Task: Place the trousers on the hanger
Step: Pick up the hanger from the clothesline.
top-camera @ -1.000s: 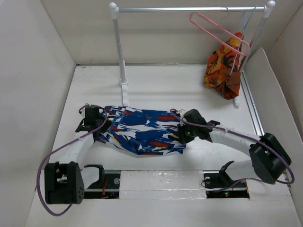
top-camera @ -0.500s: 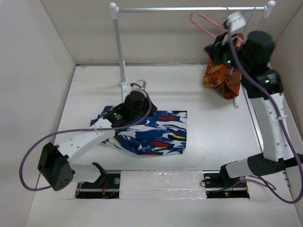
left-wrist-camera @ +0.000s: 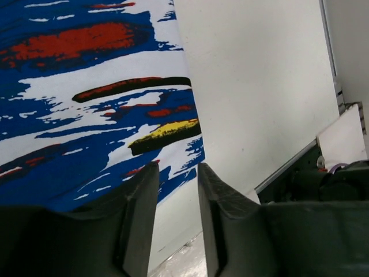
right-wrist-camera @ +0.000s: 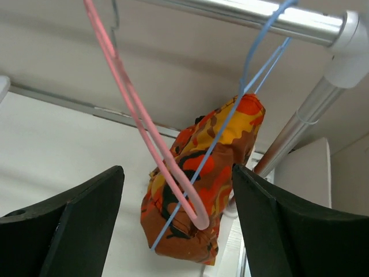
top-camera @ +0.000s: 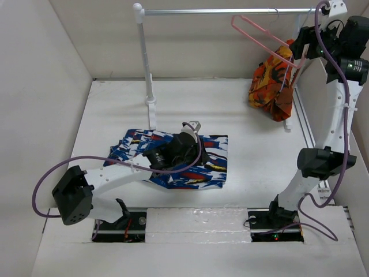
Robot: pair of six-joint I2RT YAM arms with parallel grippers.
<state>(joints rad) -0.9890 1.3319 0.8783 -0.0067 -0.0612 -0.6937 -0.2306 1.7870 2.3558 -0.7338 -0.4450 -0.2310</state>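
I'm getting the hanger (right-wrist-camera: 130, 95): my right fingers (right-wrist-camera: 75, 213) are wide open beside it and must pinch it next. My left fingers (left-wrist-camera: 138, 219) are a little open over the trousers (left-wrist-camera: 86, 86).

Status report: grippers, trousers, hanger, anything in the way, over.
Left gripper slightly open over trousers, lying on table, unheld. Right gripper wide open at pink hanger on rail, not gripping. Orange garment on blue hanger crowds it.

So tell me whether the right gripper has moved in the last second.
Yes. The right gripper left the trousers and now sits up by the rail, right end.
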